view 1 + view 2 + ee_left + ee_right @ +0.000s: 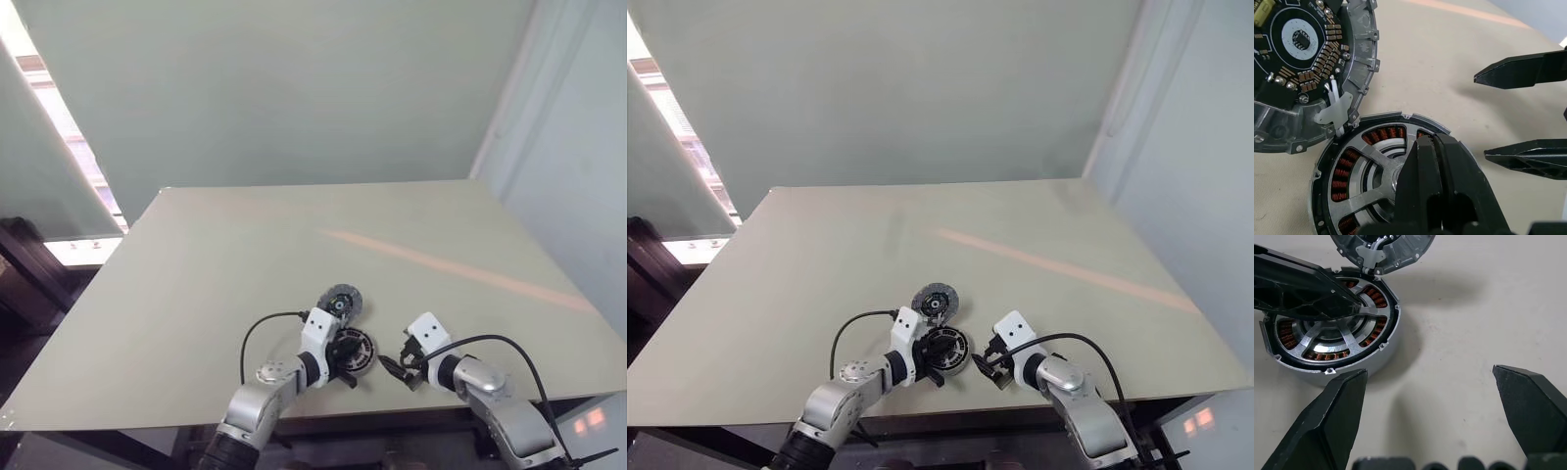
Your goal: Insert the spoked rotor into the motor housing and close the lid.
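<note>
Head view: my left fingers (345, 354) sit pressed together over the round copper-wound motor housing (359, 350) on the pale surface (196, 284).

Left wrist: the shiny silver spoked rotor (1371, 171) is seated; the hinged grey lid (1308, 68) lies open at eleven o'clock.

Right wrist: my right fingers (1440, 416) gape empty (closing the lid comes next, I judge).

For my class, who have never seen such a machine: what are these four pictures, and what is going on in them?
A two-armed robot stands at a beige table. Two pictures look down from its head; two come from cameras on its wrists. On the table lies a round motor housing with copper-coloured windings, with a shiny silver spoked rotor sitting in it. A grey hinged lid carrying a circuit board lies open beside it. The left gripper, shut, rests over the rotor. The right gripper waits open nearby, holding nothing.
</note>
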Robot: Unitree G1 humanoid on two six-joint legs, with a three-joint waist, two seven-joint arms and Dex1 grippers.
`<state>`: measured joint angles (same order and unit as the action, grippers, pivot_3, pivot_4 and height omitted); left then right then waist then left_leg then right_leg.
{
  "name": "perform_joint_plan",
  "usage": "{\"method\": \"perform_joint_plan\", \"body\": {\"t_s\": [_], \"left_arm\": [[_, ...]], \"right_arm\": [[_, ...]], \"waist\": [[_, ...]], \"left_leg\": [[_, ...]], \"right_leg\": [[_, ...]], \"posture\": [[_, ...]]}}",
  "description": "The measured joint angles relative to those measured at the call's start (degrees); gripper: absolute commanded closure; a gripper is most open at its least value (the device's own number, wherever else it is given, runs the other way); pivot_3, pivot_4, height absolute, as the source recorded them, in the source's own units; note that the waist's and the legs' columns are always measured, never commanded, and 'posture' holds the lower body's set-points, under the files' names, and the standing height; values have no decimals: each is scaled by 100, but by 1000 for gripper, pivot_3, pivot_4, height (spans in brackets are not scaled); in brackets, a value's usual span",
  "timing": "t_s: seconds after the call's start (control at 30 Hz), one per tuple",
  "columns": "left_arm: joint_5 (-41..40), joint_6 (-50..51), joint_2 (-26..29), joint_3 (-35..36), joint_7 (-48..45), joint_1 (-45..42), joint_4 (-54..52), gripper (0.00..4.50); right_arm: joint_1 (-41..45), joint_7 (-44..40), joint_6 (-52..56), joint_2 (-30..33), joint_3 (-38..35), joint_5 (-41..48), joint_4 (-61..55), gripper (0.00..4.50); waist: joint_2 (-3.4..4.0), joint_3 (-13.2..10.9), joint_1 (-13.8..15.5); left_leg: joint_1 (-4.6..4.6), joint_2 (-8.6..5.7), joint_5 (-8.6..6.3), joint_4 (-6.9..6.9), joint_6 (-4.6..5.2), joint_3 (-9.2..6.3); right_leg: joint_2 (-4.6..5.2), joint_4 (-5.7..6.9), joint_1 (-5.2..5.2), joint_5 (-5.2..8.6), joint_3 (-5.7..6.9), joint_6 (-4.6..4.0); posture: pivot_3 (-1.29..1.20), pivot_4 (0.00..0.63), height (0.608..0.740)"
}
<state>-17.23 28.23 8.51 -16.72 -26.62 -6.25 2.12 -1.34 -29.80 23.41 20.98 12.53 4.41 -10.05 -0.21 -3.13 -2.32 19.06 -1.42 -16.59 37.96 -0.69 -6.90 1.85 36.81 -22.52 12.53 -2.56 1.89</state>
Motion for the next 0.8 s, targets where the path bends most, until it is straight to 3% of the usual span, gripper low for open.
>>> {"method": "perform_joint_plan", "body": {"t_s": [0.33,0.8], "left_arm": [[-844,92,-81,916,-258,336,-854,4467],[-2561,892,300,2069,-446,912,-2140,4467]], "right_arm": [[-85,-16,-1,20,-34,2,-48,0],[103,-282,-3,86,-174,117,-53,0]], "waist": [[2,-4,-26],[6,-16,-45]], "left_leg": [[8,2,-2,-9,2,-1],[7,5,-4,-8,4,-3]], "right_leg": [[2,-4,-10,-6,1,11],[1,-6,-9,1,4,-1]], "posture": [[0,0,740],[0,0,740]]}}
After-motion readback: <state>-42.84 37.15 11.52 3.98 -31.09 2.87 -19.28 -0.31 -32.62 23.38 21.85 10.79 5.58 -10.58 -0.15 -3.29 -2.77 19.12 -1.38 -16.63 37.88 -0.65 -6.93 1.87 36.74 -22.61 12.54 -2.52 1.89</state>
